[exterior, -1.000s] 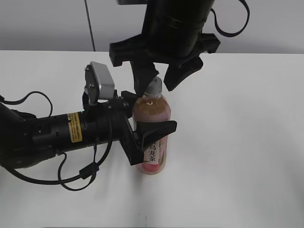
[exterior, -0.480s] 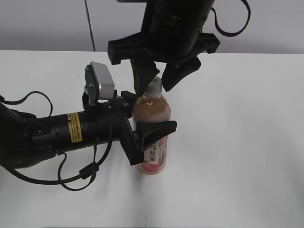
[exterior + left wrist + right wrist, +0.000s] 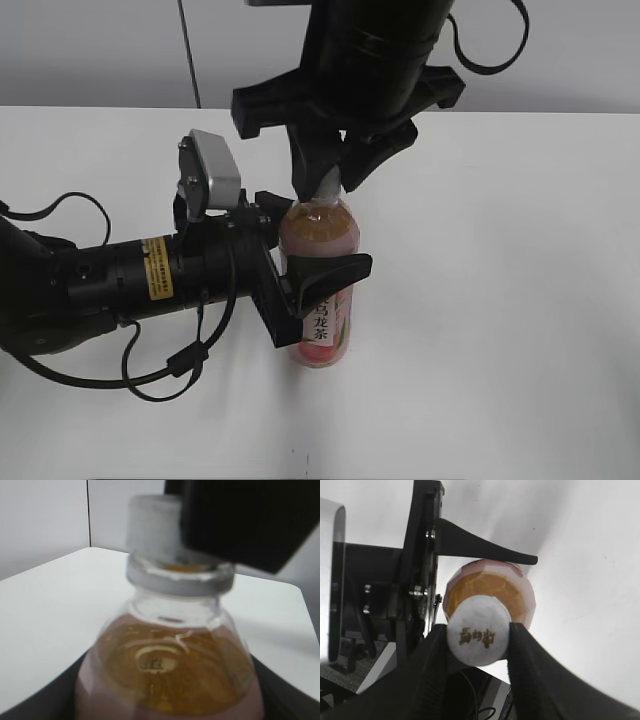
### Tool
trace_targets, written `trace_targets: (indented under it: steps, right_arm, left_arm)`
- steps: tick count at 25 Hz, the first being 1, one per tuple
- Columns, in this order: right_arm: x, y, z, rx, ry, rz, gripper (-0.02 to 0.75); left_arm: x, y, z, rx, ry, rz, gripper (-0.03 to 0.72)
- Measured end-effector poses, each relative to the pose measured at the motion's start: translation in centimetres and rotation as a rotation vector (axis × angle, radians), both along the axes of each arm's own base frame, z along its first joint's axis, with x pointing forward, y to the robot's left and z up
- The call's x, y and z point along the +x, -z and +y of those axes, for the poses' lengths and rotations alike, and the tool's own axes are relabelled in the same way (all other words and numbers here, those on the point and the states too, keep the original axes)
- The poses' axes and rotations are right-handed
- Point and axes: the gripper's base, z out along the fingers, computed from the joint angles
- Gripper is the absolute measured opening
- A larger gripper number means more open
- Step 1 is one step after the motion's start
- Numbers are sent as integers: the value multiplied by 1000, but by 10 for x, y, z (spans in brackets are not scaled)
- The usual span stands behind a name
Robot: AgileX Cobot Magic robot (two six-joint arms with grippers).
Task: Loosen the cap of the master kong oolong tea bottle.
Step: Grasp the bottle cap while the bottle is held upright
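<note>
The master kong oolong tea bottle (image 3: 322, 290) stands upright on the white table, amber-pink tea inside, pink label with a white strip of black characters. My left gripper (image 3: 318, 285) is shut on the bottle's body from the left. The bottle's shoulder fills the left wrist view (image 3: 170, 670). The white cap (image 3: 478, 635) shows from above in the right wrist view, with a brownish mark on top. My right gripper (image 3: 478, 639) comes down from above and is shut on the cap, a finger on each side. In the exterior view my right gripper (image 3: 330, 180) mostly hides the cap (image 3: 328, 184).
The white table (image 3: 500, 300) spreads around the bottle. My left arm (image 3: 110, 285) with loose black cables lies across the table's left side. A grey wall stands behind the table's far edge.
My right gripper's fingers have closed in from either side of the cap onto it. The bottle and my left gripper have not moved.
</note>
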Motion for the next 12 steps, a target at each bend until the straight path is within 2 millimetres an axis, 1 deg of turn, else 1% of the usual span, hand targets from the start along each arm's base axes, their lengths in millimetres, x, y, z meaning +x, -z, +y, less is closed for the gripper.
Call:
trace_targets:
  steps: [7,9,12]
  right_arm:
    - [0,0,0,-19,-126,-36,281]
    - [1,0,-1,-28,-188,-53,281]
    - [1,0,-1,-49,-326,-92,281]
  left_arm:
    - [0,0,0,0,0,0,457]
    - [0,0,0,0,0,0,457]
    - [0,0,0,0,0,0,457]
